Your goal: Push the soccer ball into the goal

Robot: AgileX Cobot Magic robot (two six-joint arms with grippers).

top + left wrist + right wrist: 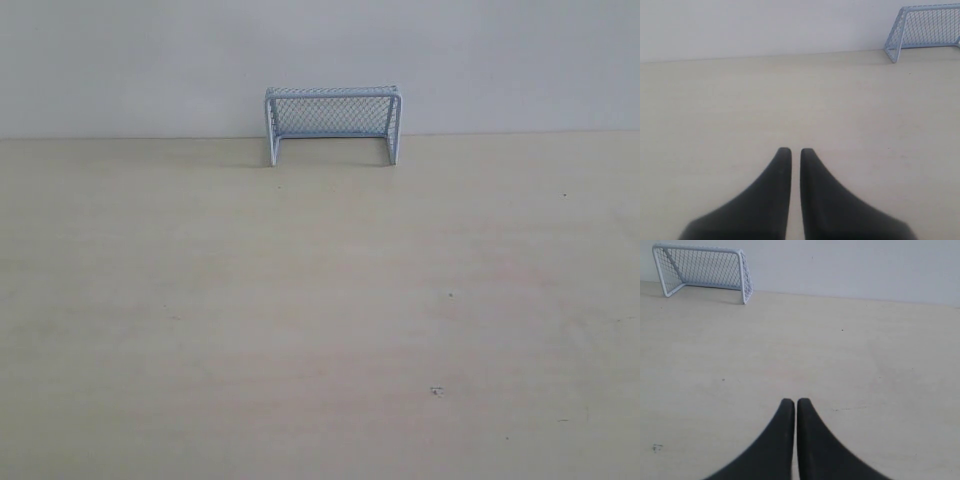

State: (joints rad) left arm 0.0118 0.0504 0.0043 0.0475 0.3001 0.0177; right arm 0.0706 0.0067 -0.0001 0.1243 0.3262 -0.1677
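Note:
The goal [333,122], pale blue-white with mesh netting, stands at the far edge of the table against the wall, its mouth facing the near side. It also shows in the left wrist view as the goal [923,30] and in the right wrist view as the goal [704,269]. The soccer ball is out of view in every frame. My left gripper [795,151] is shut, a thin slit between its black fingers, holding nothing. My right gripper [795,401] is shut and empty too. Both hover over bare table, far from the goal. Neither gripper shows in the exterior view.
A light wooden table [320,320] spreads across the scene, with a plain white wall [120,60] behind it. A small dark speck [436,390] marks the table at the near right.

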